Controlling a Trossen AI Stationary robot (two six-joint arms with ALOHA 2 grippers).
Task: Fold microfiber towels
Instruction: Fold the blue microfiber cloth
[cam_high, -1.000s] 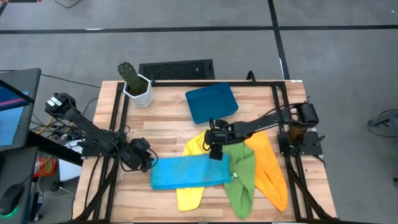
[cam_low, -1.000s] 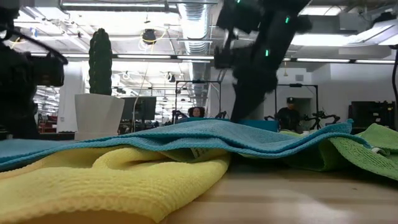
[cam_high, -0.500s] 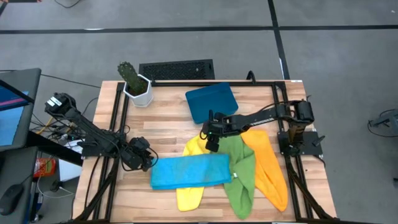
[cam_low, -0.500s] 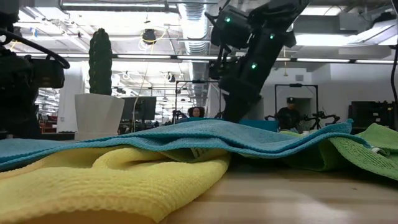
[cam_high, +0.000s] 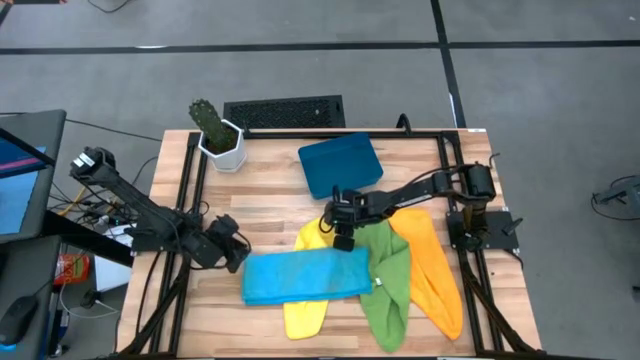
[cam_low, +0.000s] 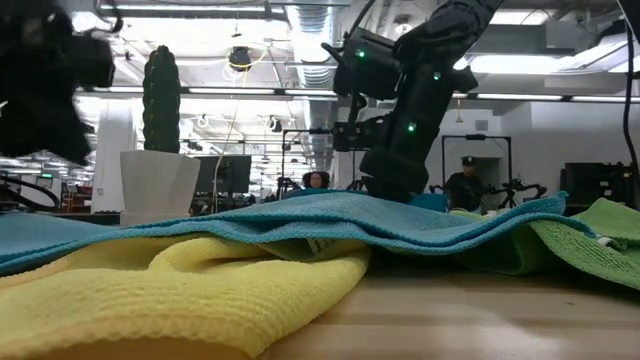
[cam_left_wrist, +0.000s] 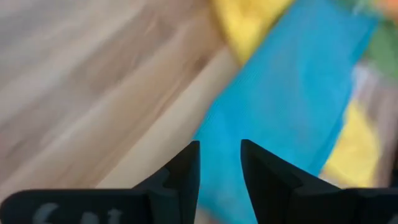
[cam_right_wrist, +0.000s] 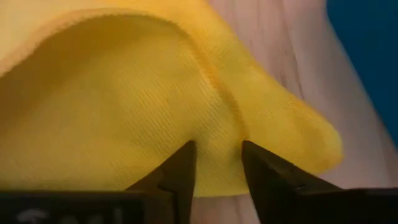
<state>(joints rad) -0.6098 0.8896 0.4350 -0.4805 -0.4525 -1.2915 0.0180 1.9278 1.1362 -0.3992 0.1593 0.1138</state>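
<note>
right gripper (cam_high: 340, 236) partly open over the yellow towel (cam_right_wrist: 124, 106), nothing pinched, left gripper (cam_high: 240, 258) jaws a narrow gap apart, empty, just off the light blue towel (cam_high: 305, 276) edge, green towel (cam_high: 388, 280) and orange towel (cam_high: 432, 270) beside on the surface (cam_high: 260, 190)

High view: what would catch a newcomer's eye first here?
The bright pile of towels at the table's near middle: the light blue towel lies flat across the yellow towel, with the green towel and orange towel alongside on the right. The right claw hangs over the yellow towel's far end; the left claw sits at the blue towel's left edge.
</note>
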